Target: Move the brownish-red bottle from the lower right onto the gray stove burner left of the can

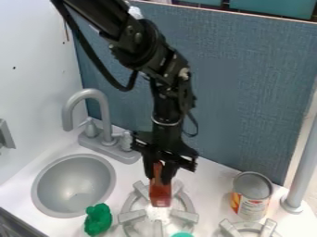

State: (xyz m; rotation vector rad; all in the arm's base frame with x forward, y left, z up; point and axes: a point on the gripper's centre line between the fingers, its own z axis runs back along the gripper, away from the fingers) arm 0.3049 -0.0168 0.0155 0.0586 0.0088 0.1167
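Camera view: black two-finger end effector grasps the top of an upright reddish-brown bottle over round grey toy burner; high pinch could let it twist, raised prongs could snag its base.

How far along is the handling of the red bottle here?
Grasping looks done: the gripper has the red bottle between its fingers. In hand: the bottle is held over the burner, contact unclear. Left: probably letting go, since the fingers are closed on it.
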